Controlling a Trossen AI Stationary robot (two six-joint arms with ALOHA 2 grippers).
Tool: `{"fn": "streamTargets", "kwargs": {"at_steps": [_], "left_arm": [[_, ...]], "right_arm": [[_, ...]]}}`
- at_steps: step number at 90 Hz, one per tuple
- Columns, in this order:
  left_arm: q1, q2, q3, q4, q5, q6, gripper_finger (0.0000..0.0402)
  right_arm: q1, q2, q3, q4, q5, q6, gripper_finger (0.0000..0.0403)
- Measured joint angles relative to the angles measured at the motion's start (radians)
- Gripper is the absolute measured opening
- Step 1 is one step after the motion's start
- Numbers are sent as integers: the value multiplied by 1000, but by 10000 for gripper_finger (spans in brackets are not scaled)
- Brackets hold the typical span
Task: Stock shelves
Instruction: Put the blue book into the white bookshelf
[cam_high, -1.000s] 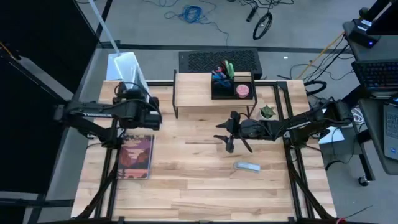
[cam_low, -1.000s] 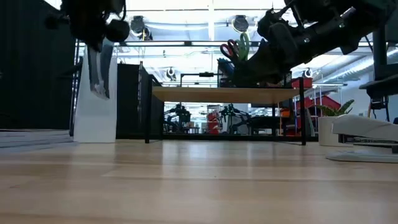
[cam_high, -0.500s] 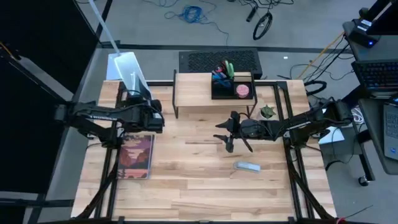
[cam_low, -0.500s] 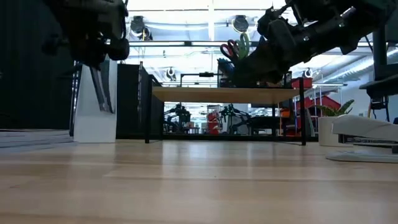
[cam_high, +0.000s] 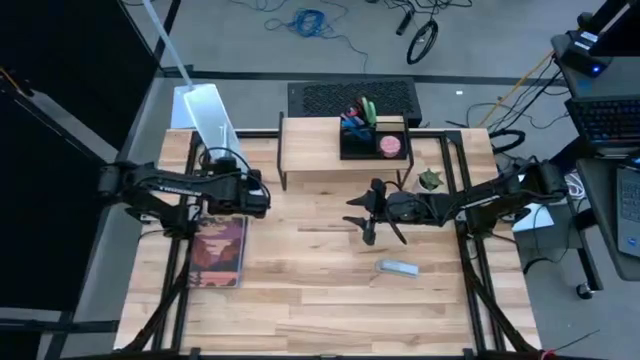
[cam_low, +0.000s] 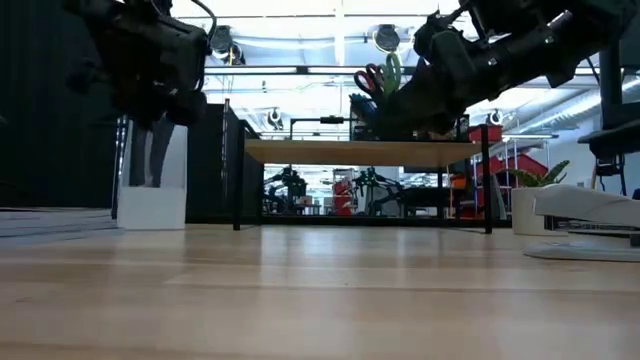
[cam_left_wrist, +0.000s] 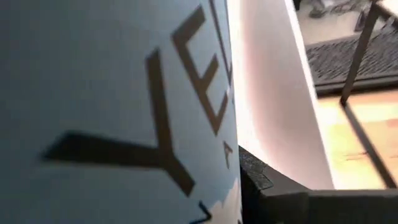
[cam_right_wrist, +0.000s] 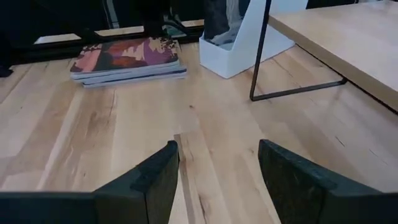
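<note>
My left gripper (cam_low: 148, 150) hangs over the white file box (cam_high: 205, 115) at the table's far left, shut on a magazine with a pale blue cover and large letters (cam_left_wrist: 124, 106). The magazine reaches down into the box, behind its low front wall (cam_low: 152, 207). The shelves (cam_high: 310, 145) stand at the far middle on thin black legs and carry a black organizer tray (cam_high: 372, 135). In front of the shelves, my right gripper (cam_right_wrist: 217, 180) hovers open above the bare table with nothing between its fingers. My left gripper pinches the magazine between its fingers; one dark finger (cam_left_wrist: 273, 186) lies flat against the cover (cam_left_wrist: 227, 165), and the magazine hides the other. The fingers come from above, pointing down. The magazine hangs upright on edge, its lower part inside the file box.
A stack of magazines (cam_high: 220, 250) lies at the near left, also in the right wrist view (cam_right_wrist: 127, 59). A stapler (cam_high: 398, 267) lies right of centre and a small potted plant (cam_high: 430, 180) stands beside the shelves' right leg. Open tabletop fills the middle and near side.
My left gripper has gone down with the magazine, which hung in front of the file box's upper part and now reaches into the box. The arm has also shifted a little toward the near and right edges.
</note>
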Motion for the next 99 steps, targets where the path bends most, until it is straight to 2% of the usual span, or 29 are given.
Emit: {"fn": "streamTargets", "kwargs": {"at_steps": [42, 63, 74, 99], "left_arm": [[-1, 39, 0, 33, 89, 22, 35], [-1, 54, 0, 31, 98, 21, 44], [-3, 49, 0, 26, 109, 36, 75], [-54, 47, 12, 20, 126, 48, 181]], "right_arm": [[0, 0, 0, 1, 0, 0, 201], [0, 0, 0, 1, -2, 0, 201], [0, 0, 0, 1, -3, 0, 201], [0, 0, 0, 1, -4, 6, 201]]}}
